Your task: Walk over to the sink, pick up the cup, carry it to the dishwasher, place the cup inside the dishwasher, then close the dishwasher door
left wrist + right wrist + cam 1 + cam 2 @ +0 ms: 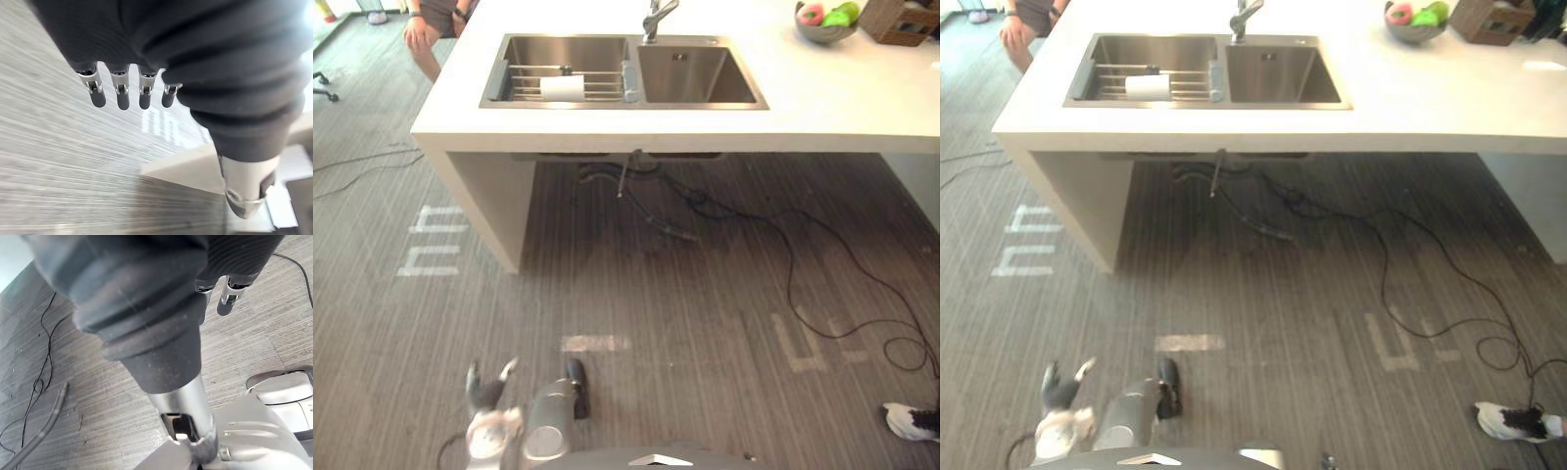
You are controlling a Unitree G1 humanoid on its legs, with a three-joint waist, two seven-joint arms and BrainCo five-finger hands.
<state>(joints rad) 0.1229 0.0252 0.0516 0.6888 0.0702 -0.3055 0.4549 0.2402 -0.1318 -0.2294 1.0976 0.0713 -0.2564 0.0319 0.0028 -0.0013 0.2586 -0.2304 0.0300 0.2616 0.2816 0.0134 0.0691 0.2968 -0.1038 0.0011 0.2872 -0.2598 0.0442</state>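
We stand on the floor [685, 304], well short of the counter [705, 127]. The white cup [563, 88] lies on a rack [521, 82] in the sink [705, 80]. Left hand [122, 95] and right hand [229, 302] hang loose-fingered and empty. We judge every step is yet to do.

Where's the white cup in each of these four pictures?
Left eye view: cup on the rack in the sink's left basin, upper left.
Right eye view: cup, same rack, further left.
Left wrist view: left hand over floor.
Right wrist view: right hand over floor.
Shared landmark: the faucet.
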